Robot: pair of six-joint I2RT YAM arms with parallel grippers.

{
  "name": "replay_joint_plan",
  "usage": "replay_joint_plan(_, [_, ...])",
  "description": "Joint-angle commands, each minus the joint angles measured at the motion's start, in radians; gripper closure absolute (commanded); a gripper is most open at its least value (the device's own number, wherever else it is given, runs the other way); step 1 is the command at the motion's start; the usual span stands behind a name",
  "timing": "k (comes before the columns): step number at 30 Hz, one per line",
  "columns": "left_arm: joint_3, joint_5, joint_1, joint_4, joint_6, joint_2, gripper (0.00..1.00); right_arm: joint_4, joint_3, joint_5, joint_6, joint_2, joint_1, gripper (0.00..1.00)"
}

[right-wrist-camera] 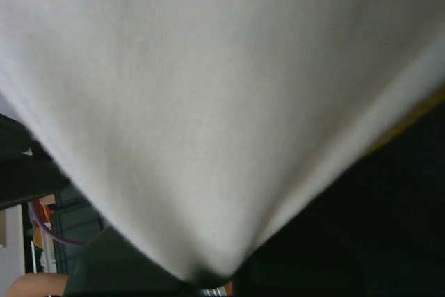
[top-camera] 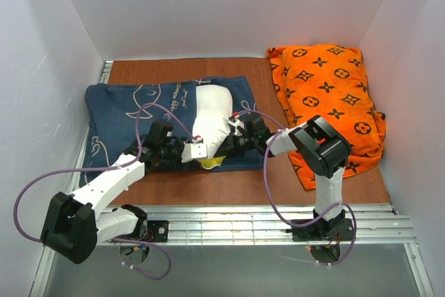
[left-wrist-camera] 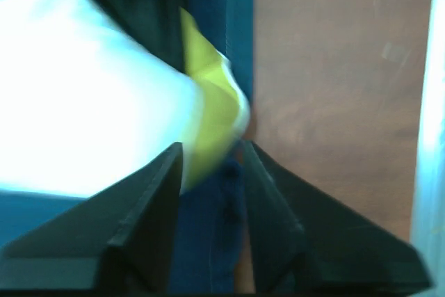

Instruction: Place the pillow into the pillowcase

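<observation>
Top view is looking bright, even, sharp. Left wrist view is blurring, the pillow (left-wrist-camera: 83,88) glaring white; right wrist view is looking soft.

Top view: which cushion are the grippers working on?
The plump white pillow with yellow edge, at the navy fabric pillowcase; the orange monogram cushion lies apart, far right.

The left arm (top-camera: 111,182) lies low, stretched forward and rightward, the left gripper (left-wrist-camera: 212,151) with jaws slightly parted. The right arm (top-camera: 327,161) bends sharply at the elbow, the right gripper (top-camera: 235,132) pinched shut on the pillow (top-camera: 212,113).
</observation>
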Motion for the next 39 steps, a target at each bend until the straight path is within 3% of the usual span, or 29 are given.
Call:
replay_joint_plan(1, [0.203,0.053,0.009,-0.064,-0.389,-0.055,0.6,-0.052,-0.049,-0.011,-0.204,-0.091,0.016,0.99])
replay_joint_plan(4, [0.398,0.001,0.027,-0.144,-0.583,0.034,0.48,-0.144,-0.05,-0.041,-0.375,-0.132,0.049,0.99])
replay_joint_plan(5, [0.49,-0.025,0.035,-0.153,-0.666,0.066,0.46,-0.243,-0.042,-0.04,-0.434,-0.143,0.06,0.99])
replay_joint_plan(6, [0.535,-0.05,0.044,-0.165,-0.696,0.156,0.42,-0.274,-0.043,-0.04,-0.477,-0.154,0.076,0.99])
replay_joint_plan(8, [0.68,-0.039,0.114,-0.188,-0.693,0.321,0.15,-0.369,-0.045,-0.021,-0.569,-0.175,0.08,0.99])
replay_joint_plan(9, [0.725,-0.038,0.142,-0.211,-0.682,0.377,0.14,-0.415,-0.024,-0.02,-0.594,-0.177,0.079,0.99])
replay_joint_plan(11, [0.82,-0.056,0.213,-0.225,-0.634,0.495,0.02,-0.524,0.039,-0.032,-0.712,-0.14,0.083,0.99])
replay_joint_plan(12, [0.908,-0.041,0.234,-0.24,-0.606,0.593,0.02,-0.68,0.074,-0.034,-0.753,-0.122,0.083,0.99])
replay_joint_plan(14, [0.976,-0.041,0.268,-0.248,-0.543,0.684,0.02,-0.77,0.134,-0.032,-0.827,-0.086,0.082,0.99])
replay_joint_plan(17, [1.061,-0.053,0.279,-0.231,-0.475,0.807,0.02,-0.81,0.128,-0.003,-0.856,-0.106,0.08,0.99])
replay_joint_plan(20, [1.09,-0.062,0.282,-0.17,-0.481,0.887,0.02,-0.839,0.138,0.025,-0.866,-0.141,0.08,0.86])
replay_joint_plan(23, [1.095,-0.1,0.29,-0.08,-0.53,0.934,0.02,-0.897,0.157,0.049,-0.893,-0.196,0.071,0.47])
replay_joint_plan(24, [1.087,-0.079,0.293,-0.034,-0.541,0.941,0.02,-0.907,0.158,0.048,-0.901,-0.213,0.061,0.28])
replay_joint_plan(26, [1.083,-0.076,0.297,-0.012,-0.552,0.964,0.04,-0.924,0.159,0.042,-0.901,-0.265,0.047,0.22])
replay_joint_plan(33, [1.023,-0.025,0.319,0.149,-0.595,0.948,0.07,-0.937,0.173,-0.011,-0.875,-0.347,-0.065,0.21])
replay_joint_plan(38, [1.084,-0.016,0.322,0.129,-0.583,1.019,0.08,-0.888,0.213,-0.006,-0.789,-0.301,-0.151,0.19])
replay_joint_plan(39, [1.111,-0.012,0.322,0.11,-0.586,1.037,0.08,-0.876,0.225,-0.006,-0.777,-0.287,-0.18,0.15])
